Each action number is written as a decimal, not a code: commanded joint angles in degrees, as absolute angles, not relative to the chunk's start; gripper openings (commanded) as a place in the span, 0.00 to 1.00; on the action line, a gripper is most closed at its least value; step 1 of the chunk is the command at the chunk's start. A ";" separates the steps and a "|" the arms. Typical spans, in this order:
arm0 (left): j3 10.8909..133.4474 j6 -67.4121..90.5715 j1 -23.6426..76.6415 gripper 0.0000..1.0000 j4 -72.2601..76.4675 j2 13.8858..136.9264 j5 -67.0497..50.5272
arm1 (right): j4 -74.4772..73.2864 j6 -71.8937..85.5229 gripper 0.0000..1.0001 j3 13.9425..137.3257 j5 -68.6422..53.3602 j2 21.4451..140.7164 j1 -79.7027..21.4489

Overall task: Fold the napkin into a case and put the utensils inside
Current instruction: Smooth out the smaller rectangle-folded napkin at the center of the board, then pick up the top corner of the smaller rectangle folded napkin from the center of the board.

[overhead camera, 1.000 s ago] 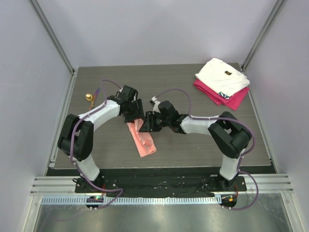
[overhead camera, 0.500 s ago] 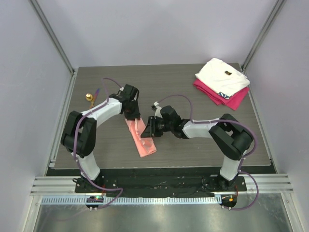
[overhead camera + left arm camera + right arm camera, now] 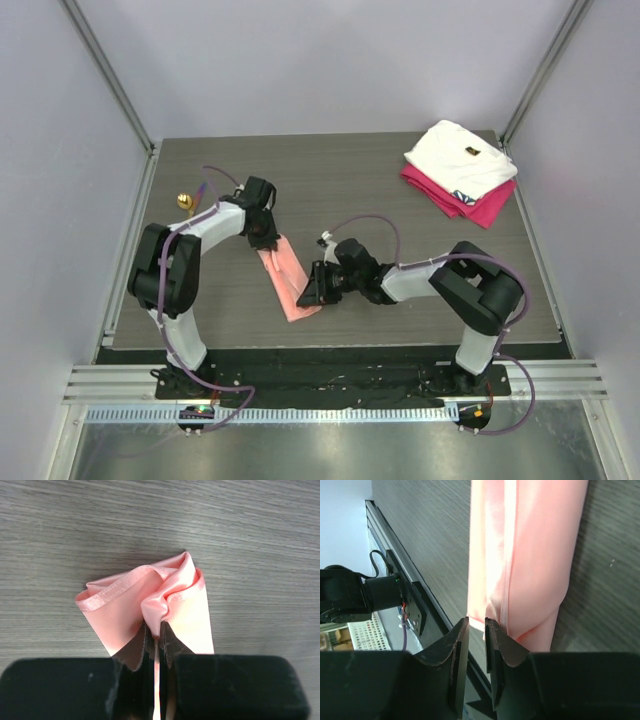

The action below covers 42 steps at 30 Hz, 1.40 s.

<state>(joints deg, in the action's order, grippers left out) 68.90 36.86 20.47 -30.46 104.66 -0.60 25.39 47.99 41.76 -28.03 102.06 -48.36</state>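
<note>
Left fingers [image 3: 172, 645] moved to napkin's [image 3: 287, 278] far end, clamped on pleat for folding; right fingers [image 3: 452, 650] lowered at near end, near-closed, grip unconfirmed.

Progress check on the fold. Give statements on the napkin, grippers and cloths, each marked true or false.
1. The left gripper is shut on the napkin. True.
2. The napkin lies spread as an open square. False: it is folded into a narrow strip.
3. The white cloth lies on the magenta cloth at the table's far right corner. True.
4. The gold utensil lies inside the napkin. False: it lies at the far left, apart from the napkin.
5. The right gripper is over the folded cloths. False: it is at the napkin's near end.
</note>
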 commanded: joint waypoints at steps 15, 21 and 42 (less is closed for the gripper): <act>66.80 37.09 18.81 0.00 -26.54 102.22 -6.32 | 3.51 31.99 0.36 57.13 -16.70 102.39 -49.39; 67.32 37.35 18.46 0.07 -26.81 102.13 -8.35 | 5.36 32.87 0.35 56.25 -17.14 105.12 -50.71; 61.53 40.34 13.37 0.46 -31.73 81.93 -1.68 | 2.11 33.31 0.47 73.19 -14.85 107.83 -45.09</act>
<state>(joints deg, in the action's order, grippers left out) 63.61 38.68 15.86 -29.91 88.90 -5.50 1.67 33.74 67.18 -15.81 104.90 -46.06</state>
